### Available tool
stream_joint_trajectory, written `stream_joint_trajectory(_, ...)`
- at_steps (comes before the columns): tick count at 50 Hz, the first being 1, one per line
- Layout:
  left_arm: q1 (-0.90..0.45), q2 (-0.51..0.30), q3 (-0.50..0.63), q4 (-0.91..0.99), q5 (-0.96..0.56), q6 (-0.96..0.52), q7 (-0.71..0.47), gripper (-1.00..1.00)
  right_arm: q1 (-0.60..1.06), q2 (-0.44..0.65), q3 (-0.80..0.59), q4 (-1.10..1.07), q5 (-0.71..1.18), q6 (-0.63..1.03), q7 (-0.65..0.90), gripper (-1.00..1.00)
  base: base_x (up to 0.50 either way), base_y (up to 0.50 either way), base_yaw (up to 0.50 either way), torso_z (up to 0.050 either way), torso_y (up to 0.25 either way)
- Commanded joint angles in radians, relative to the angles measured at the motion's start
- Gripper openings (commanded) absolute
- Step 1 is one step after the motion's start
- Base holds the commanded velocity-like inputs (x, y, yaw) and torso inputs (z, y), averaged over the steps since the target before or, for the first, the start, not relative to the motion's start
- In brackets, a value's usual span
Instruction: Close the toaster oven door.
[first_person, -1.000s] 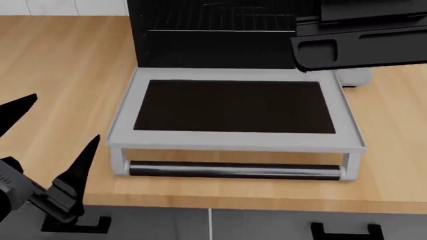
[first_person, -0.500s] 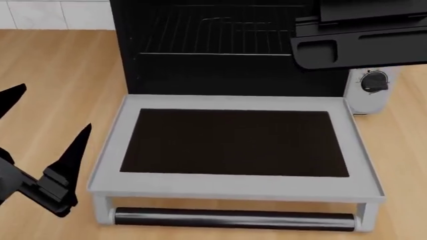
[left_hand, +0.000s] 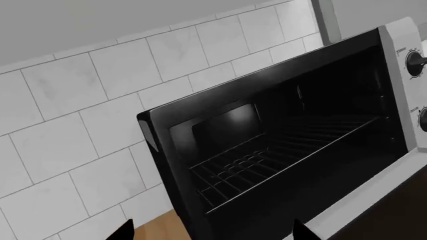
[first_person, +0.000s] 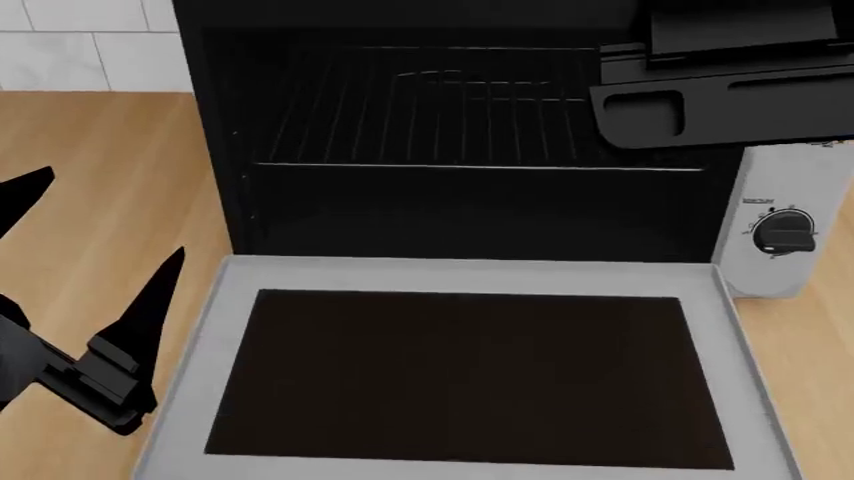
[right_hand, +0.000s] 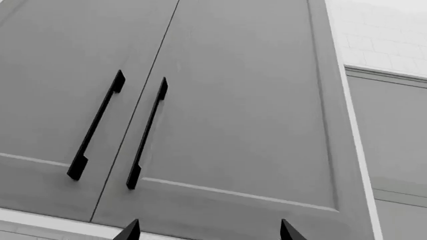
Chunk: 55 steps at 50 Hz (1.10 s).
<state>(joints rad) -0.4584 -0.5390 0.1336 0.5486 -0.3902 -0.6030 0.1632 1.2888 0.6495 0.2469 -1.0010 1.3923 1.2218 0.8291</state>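
Note:
The toaster oven (first_person: 454, 110) stands on the wooden counter, its black interior and wire rack (first_person: 454, 100) exposed. The toaster oven door (first_person: 467, 275) lies open and flat toward me, a silver frame around dark glass; its bar handle is below the head view's edge. The knob panel (first_person: 781, 235) is on the oven's right. My left gripper (first_person: 115, 210) is open and empty, left of the door; in its wrist view the left gripper (left_hand: 212, 231) faces the oven (left_hand: 287, 145). My right arm (first_person: 721, 95) hangs high at the oven's upper right. The right gripper (right_hand: 210, 231) is open and empty.
The wooden countertop (first_person: 94, 140) runs left and right of the oven. A white tile wall (first_person: 80, 40) stands behind it. The right wrist view shows grey cabinet doors (right_hand: 233, 100) with long black handles (right_hand: 147, 130).
The head view has shifted, so the oven and door sit lower and larger in it and the bar handle has dropped out of view. The door stays flat open. Both grippers stay open.

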Motion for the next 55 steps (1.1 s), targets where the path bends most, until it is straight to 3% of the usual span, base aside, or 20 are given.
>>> stream_joint_trajectory(1, 0.005, -0.001, 0.000, -0.006, -0.001, 0.010, 0.000, 1.00, -0.005, 0.006, -0.005, 0.002, 0.005, -0.017, 0.005, 1.00, 0.11, 0.00, 0.00, 0.000, 0.000)
stream_joint_trajectory(15, -0.007, -0.021, -0.005, 0.001, -0.011, 0.002, 0.011, 1.00, 0.004, 0.011, -0.024, 0.004, 0.012, -0.029, 0.015, 1.00, 0.00, 0.00, 0.00, 0.000, 0.000)
stream_joint_trajectory(29, -0.086, -0.258, 0.018, 0.045, 0.076, 0.023, 0.153, 1.00, 0.024, 0.023, -0.039, 0.009, 0.038, -0.039, 0.038, 1.00, 0.00, 0.00, 0.00, 0.000, 0.000)
stream_joint_trajectory(36, -0.092, -0.313, 0.028, 0.037, 0.105, 0.037, 0.184, 1.00, 0.031, 0.034, -0.045, 0.008, 0.057, -0.041, 0.053, 1.00, 0.00, 0.00, 0.00, 0.000, 0.000)
stream_joint_trajectory(55, -0.177, -0.457, 0.184, -0.119, 0.272, 0.307, 0.398, 1.00, 0.044, 0.058, -0.052, 0.008, 0.101, -0.058, 0.091, 1.00, 0.00, 0.00, 0.00, 0.000, 0.000)
